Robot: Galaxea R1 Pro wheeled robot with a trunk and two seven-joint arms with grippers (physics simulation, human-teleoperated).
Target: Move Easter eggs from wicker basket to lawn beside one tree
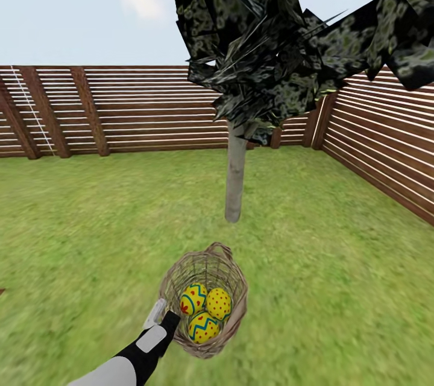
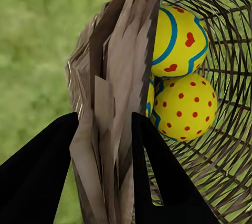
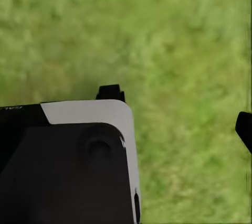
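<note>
Basket [image 1: 232, 304]: round, woven of grey-brown twigs, small loop handle on the far rim; in the head view it sits low and centre over the grass, short of the tree. Whether it rests on the ground or is lifted cannot be told.
Eggs [image 1: 205, 311]: three, yellow, all inside the basket, bunched together and touching.
Egg, dotted [image 1: 219, 303]: red dots all over; seen close in the left wrist view [image 2: 184, 106].
Egg, hearts [image 2: 178, 38]: blue bands, red hearts; lies against the dotted one.
Egg, zigzag [image 1: 203, 327]: blue zigzag band; nearest the robot.
Left gripper [image 2: 105, 129]: clenched on the basket's near wall, one black finger [image 2: 37, 171] outside the weave, the other inside.
Right gripper [image 3: 178, 114]: fingers apart, grasping nothing, grass beneath.
Tree [image 1: 235, 181]: straight pale trunk, dark jagged foliage; stands just beyond the basket.
Lawn [image 1: 90, 223]: mottled green, flat, reaching to the fence.
Fence [image 1: 144, 108]: brown horizontal slats, closing the back and right sides.
Writing: none readable on any item.
</note>
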